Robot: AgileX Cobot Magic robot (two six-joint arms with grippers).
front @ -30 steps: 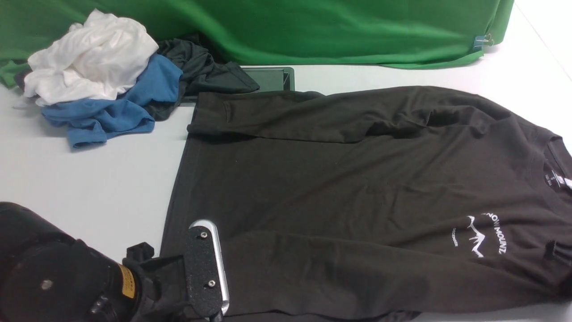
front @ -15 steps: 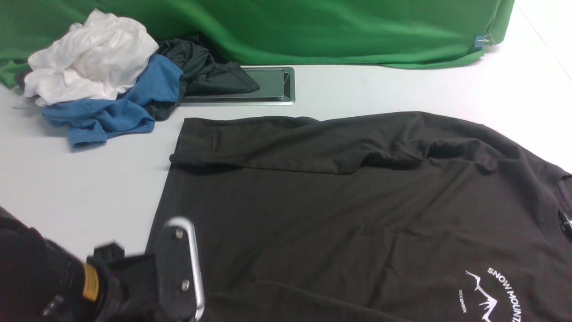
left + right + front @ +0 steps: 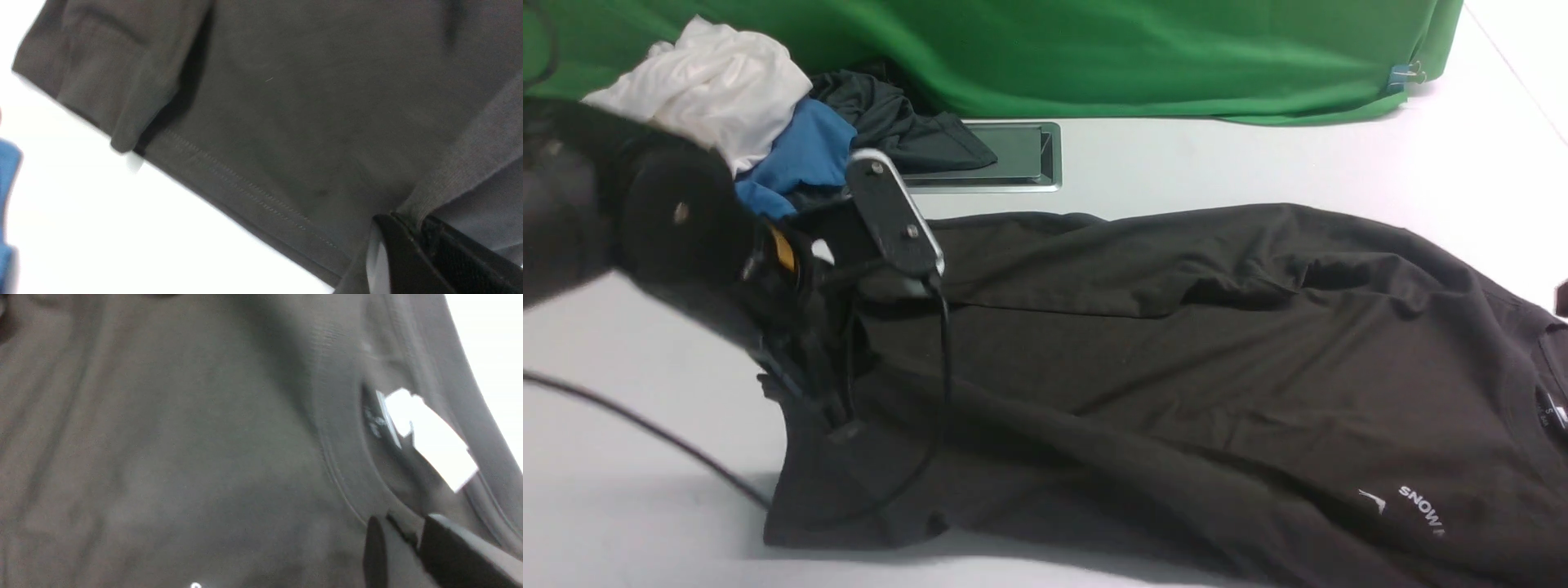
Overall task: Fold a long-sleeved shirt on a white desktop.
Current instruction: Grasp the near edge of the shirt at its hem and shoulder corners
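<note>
1. Left of the rectangular metal cable hatch [image 3: 1005,153], a crumpled white garment [image 3: 719,82] and blue garment [image 3: 800,155] lie heaped. The shallow hatch, your only container, shows nothing inside.
2. Your left gripper [image 3: 408,218], clamped on a ribbed edge of the black soft-knit long-sleeved shirt [image 3: 1176,343], has risen toward the hatch: a fold seems begun.
3. The shirt has slid clear of the hatch onto the smooth white desktop [image 3: 1217,163] nearer you.
4. Right of the hatch, your right gripper [image 3: 402,531] sits at the collar; jaws nearly together, grip unclear.
</note>
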